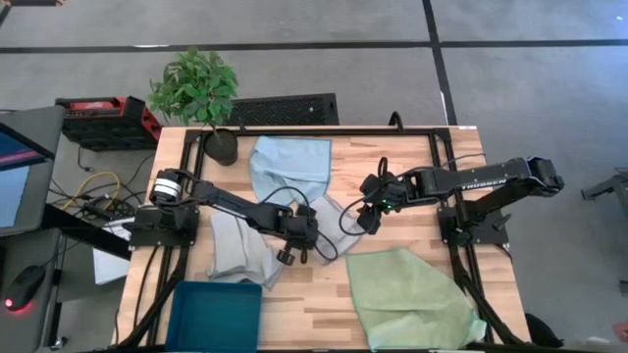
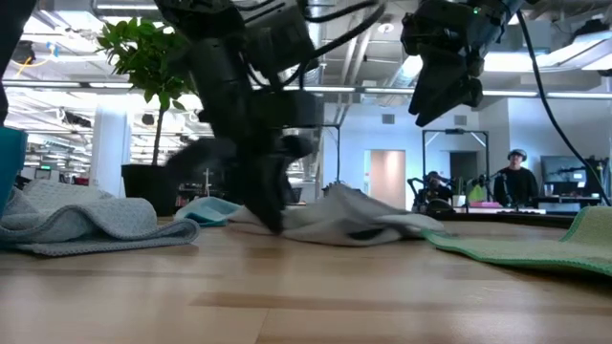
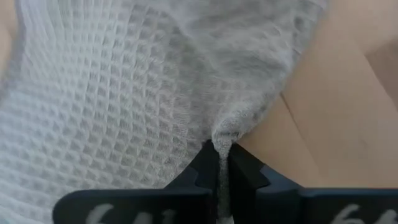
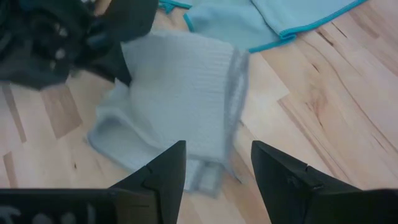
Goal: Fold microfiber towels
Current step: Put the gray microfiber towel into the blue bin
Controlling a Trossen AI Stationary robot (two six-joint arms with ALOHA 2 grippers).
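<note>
Near the table's (image 1: 324,294) middle, the left gripper (image 3: 222,163) is clamped shut on an edge of the crumpled grey towel (image 4: 180,93). Just right of it, apparently above the cloth, the right gripper (image 4: 217,163) hovers with fingers spread, empty.

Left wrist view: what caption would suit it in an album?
Left gripper pinching the edge of a pale grey waffle-weave microfiber towel above the light wooden table.

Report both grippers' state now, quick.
Left gripper: jaws shut on an edge of the grey towel at mid-table.
Right gripper: jaws open, holding nothing, above the same towel.
</note>
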